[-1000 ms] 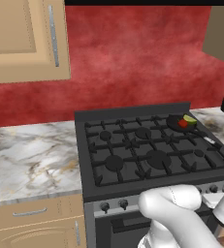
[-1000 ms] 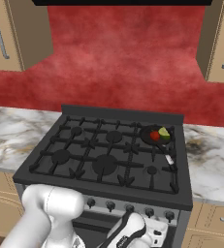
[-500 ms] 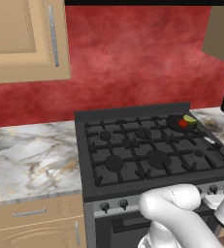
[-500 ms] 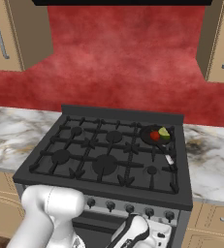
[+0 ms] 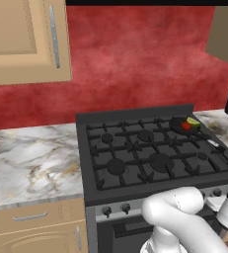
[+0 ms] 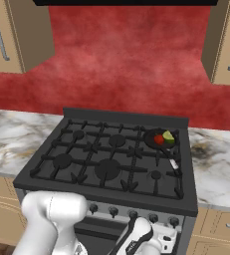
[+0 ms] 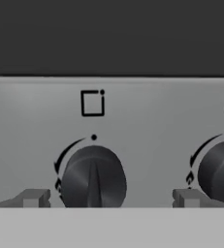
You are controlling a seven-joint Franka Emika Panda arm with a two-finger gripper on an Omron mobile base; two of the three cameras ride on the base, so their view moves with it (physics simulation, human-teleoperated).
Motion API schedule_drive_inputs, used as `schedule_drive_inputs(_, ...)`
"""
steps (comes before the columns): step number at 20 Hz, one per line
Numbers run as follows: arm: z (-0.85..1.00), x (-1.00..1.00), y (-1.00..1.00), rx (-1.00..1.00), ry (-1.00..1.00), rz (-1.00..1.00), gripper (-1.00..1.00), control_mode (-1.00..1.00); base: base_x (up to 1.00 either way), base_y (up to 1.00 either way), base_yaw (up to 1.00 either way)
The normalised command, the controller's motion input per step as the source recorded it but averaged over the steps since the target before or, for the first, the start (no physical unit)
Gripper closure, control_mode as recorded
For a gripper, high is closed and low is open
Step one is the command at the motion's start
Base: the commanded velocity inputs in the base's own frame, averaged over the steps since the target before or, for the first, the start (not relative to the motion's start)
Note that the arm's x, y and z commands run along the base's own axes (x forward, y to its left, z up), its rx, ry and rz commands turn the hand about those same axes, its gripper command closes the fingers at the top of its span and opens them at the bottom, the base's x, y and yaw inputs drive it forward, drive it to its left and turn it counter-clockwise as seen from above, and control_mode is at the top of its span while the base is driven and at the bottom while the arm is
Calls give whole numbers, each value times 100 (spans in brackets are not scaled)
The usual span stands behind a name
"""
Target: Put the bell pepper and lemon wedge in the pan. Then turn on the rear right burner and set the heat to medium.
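Jaws spread wide, nothing between them: the gripper [image 7: 108, 198] sits square in front of a dark knob [image 7: 93, 178] on the stove's silver control panel [image 7: 36, 126], one fingertip [image 7: 33, 197] on either side of it and clear of it. The knob's ridge points straight up. A second knob [image 7: 221, 173] sits to its right. Up top, the pan [image 6: 158, 140] rests on the rear right burner, pepper [image 6: 159, 140] and lemon [image 6: 168, 136] inside it, touching.
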Motion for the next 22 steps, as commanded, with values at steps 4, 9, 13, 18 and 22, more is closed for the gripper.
schedule_drive_inputs(4,-1,26,0,0,4,0,-100,-100,0,0,0)
schedule_drive_inputs(9,0,4,0,0,0,0,-100,-100,0,0,0)
schedule_drive_inputs(13,0,0,0,0,0,0,100,-100,0,0,0)
schedule_drive_inputs(18,0,0,0,0,0,0,100,-100,0,0,0)
schedule_drive_inputs(22,0,0,0,0,0,0,100,-100,0,0,0)
